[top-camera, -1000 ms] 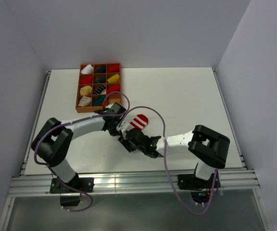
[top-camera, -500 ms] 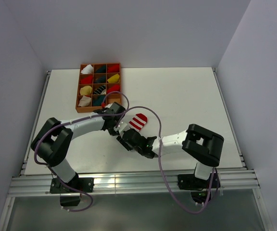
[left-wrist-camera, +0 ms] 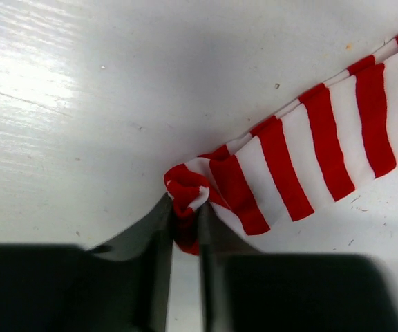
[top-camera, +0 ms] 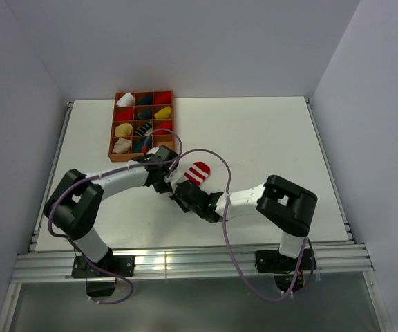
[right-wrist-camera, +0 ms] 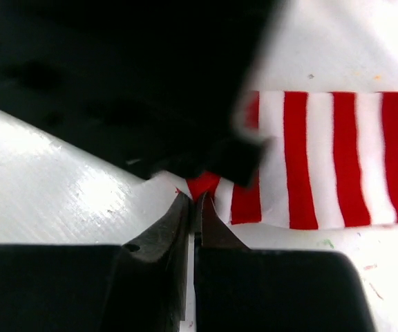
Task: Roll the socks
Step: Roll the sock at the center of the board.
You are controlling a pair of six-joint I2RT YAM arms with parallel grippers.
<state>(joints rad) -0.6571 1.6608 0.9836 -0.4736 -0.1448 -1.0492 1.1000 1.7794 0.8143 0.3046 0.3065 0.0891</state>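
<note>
The right arm point(top-camera: 254, 199) has swung further left across the table, and the right gripper point(right-wrist-camera: 193, 200), half open a moment ago, has snapped closed; its tips now appear to nip a red corner of the striped sock point(left-wrist-camera: 309, 152). The left gripper point(left-wrist-camera: 185, 221) stays pinched on the bunched end beside it. With both holding the same end, the first turn of the roll looks ready to start, though most of the sock is flat. It lies a little left of the table's middle. Plain grey walls point(top-camera: 185, 41) enclose the white table point(top-camera: 268, 138); a wooden divider box point(top-camera: 114, 158) of rolled bundles sits toward the far left corner.
</note>
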